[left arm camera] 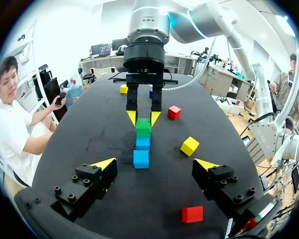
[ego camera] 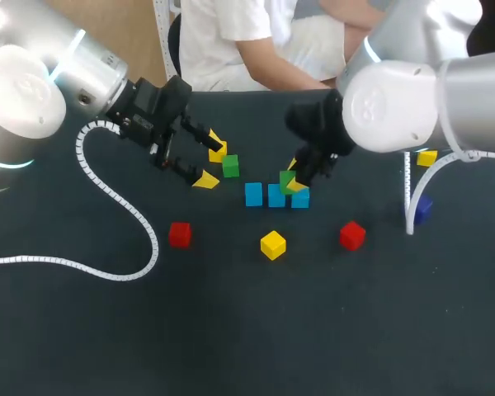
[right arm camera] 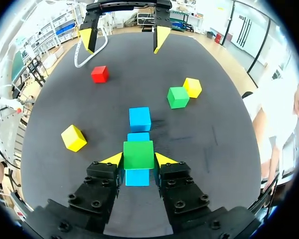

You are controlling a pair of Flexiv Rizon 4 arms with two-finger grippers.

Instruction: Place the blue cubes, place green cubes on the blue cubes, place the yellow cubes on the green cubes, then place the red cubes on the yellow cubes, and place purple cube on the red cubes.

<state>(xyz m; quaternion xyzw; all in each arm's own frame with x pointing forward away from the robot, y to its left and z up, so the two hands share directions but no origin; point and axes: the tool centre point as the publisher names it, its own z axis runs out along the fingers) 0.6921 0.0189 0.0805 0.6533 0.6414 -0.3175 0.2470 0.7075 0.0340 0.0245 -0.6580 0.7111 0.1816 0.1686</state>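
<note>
Our right gripper (right arm camera: 138, 160) grips a green cube (right arm camera: 138, 153) over the gap between the middle and end blue cubes, ready for stacking. Our left gripper (left arm camera: 154, 165) hangs open to one side, leaving room.

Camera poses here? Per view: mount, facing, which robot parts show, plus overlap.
Head view: above and behind the robot, looking down on the table; both arms show, left gripper open, right gripper at the blue cubes.
Left wrist view: on the left wrist, looking past its own open gripper toward the right gripper.
Right wrist view: on the right wrist, facing the left gripper; its own gripper is shut on a green cube.
Shared: both wrist views see the blue cubes from opposite ends.
</note>
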